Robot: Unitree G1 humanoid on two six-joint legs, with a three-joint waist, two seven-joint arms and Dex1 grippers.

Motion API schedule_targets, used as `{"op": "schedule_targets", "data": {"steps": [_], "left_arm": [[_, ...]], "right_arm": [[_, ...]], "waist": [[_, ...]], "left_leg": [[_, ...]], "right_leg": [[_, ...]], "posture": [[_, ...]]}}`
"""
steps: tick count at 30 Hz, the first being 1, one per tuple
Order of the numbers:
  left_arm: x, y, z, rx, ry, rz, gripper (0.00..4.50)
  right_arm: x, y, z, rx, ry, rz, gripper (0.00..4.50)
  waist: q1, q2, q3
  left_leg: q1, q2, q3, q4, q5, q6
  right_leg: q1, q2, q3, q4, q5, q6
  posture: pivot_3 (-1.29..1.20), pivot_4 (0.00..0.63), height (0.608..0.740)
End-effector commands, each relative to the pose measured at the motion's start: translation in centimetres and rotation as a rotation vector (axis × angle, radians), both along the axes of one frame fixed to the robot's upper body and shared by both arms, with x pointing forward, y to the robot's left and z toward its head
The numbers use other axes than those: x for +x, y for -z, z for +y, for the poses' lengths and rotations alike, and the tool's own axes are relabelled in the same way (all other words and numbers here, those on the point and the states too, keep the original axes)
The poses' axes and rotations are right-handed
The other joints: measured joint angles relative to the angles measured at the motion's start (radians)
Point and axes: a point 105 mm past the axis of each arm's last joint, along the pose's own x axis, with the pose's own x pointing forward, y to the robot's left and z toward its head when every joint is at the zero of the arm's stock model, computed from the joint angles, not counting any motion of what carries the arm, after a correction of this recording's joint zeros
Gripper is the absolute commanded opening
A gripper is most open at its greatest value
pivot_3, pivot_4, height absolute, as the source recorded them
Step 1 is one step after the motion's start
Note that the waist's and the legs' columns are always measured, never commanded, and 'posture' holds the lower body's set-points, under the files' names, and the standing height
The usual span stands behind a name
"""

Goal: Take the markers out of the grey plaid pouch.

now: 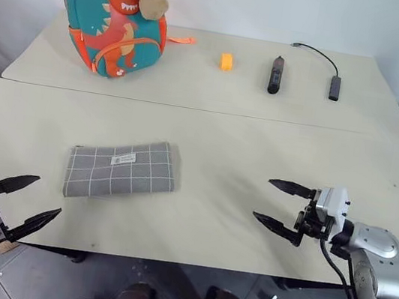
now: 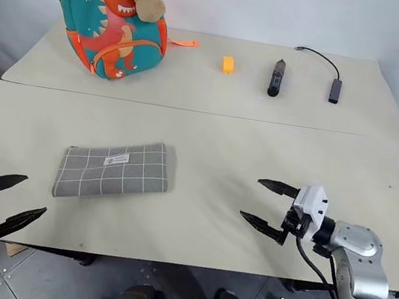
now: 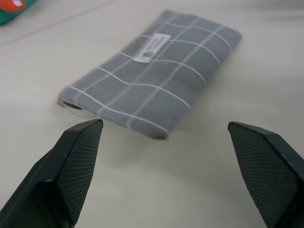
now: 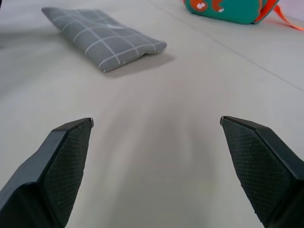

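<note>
The grey plaid pouch (image 1: 121,168) lies flat on the near table, left of centre, with its white label (image 1: 123,159) facing up. It is closed and the markers are hidden from view. My left gripper (image 1: 24,201) hangs open off the table's front left corner, pointing toward the pouch (image 3: 152,76), a short way from its near end. My right gripper (image 1: 280,205) stands open above the table at the front right, pointing left toward the pouch (image 4: 102,38), with bare tabletop between them. Neither gripper holds anything.
On the far table stand a teal dinosaur backpack (image 1: 116,15), a small orange block (image 1: 227,62), a thick black stick-shaped device (image 1: 276,74) and a black cable with an adapter (image 1: 334,86). A seam (image 1: 206,110) divides the two tables.
</note>
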Motion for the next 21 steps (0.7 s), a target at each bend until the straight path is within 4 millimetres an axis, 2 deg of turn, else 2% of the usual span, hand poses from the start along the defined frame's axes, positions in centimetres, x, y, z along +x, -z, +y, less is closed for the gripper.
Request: {"op": "schedule_targets", "data": {"steps": [1,2,5,8,10,12,14,17,21], "left_arm": [[-0.2,-0.8,-0.4,0.003,0.016,-0.024,4.48],[-0.4,-0.7,-0.4,-0.034,0.010,0.014,4.48],[-1.5,-0.8,-0.3,-0.273,-0.029,0.195,4.50],[-1.8,-1.2,0.1,-0.455,-0.051,0.301,4.50],[-0.5,-0.8,1.1,-0.677,-0.116,0.376,4.50],[1.6,-1.6,2.1,-0.816,-0.168,0.379,4.50],[3.1,-2.5,2.8,-0.848,-0.191,0.347,4.50],[4.4,-2.2,3.3,-0.874,-0.244,0.439,4.50],[6.0,-2.1,3.2,-0.891,-0.271,0.536,4.50]], "right_arm": [[-0.2,-0.6,0.4,-0.019,-0.049,-0.025,4.50],[-0.2,-0.8,0.9,-0.002,-0.059,-0.018,4.50],[-0.8,-1.7,4.2,-0.008,-0.177,0.017,3.91],[-0.9,-2.6,7.0,-0.023,-0.223,0.013,2.91],[-0.3,-3.8,10.6,0.014,-0.240,-0.002,2.30],[0.3,-4.3,14.0,0.019,-0.255,-0.008,1.60],[1.0,-4.0,16.2,0.005,-0.240,-0.007,1.00],[2.4,-3.2,19.2,-0.030,-0.205,-0.017,0.02],[4.2,-2.3,22.3,-0.090,-0.178,-0.066,0.02]], "waist": [[0.000,0.000,0.000],[0.000,0.000,0.000],[-0.006,-0.001,0.000],[-0.006,0.000,0.000],[-0.006,0.000,0.001],[-0.005,0.001,0.001],[-0.002,-0.004,-0.001],[-0.005,-0.008,-0.003],[-0.024,-0.008,-0.003]], "left_leg": [[0.000,0.000,0.000,0.000,0.000,0.000],[0.000,0.000,0.000,0.000,0.000,0.000],[0.000,0.001,0.000,0.001,0.000,0.000],[0.001,0.003,-0.006,0.001,0.000,-0.001],[0.001,0.002,-0.008,0.001,0.000,-0.001],[0.003,0.002,-0.008,0.001,0.001,-0.002],[0.002,0.002,-0.009,0.001,0.002,-0.004],[0.001,0.000,-0.012,0.001,0.002,-0.004],[0.000,-0.002,-0.011,0.001,0.001,-0.003]], "right_leg": [[0.000,0.000,0.000,0.000,0.000,0.000],[0.000,0.000,0.000,0.000,0.000,0.000],[0.000,0.000,0.000,0.001,0.000,0.000],[-0.001,0.000,0.001,0.002,0.000,0.000],[-0.001,0.000,0.001,0.003,0.000,-0.001],[-0.002,0.000,0.002,0.006,-0.001,-0.001],[-0.004,0.001,0.002,0.010,-0.002,-0.003],[-0.004,0.001,0.001,0.012,-0.002,-0.005],[-0.005,0.000,0.001,0.012,-0.002,-0.005]], "posture": [[0.00,0.150,0.740],[0.00,0.150,0.740],[0.00,0.150,0.740],[0.00,0.150,0.740],[0.00,0.150,0.740],[0.00,0.150,0.740],[0.00,0.150,0.740],[0.00,0.150,0.740],[0.00,0.150,0.740]]}}
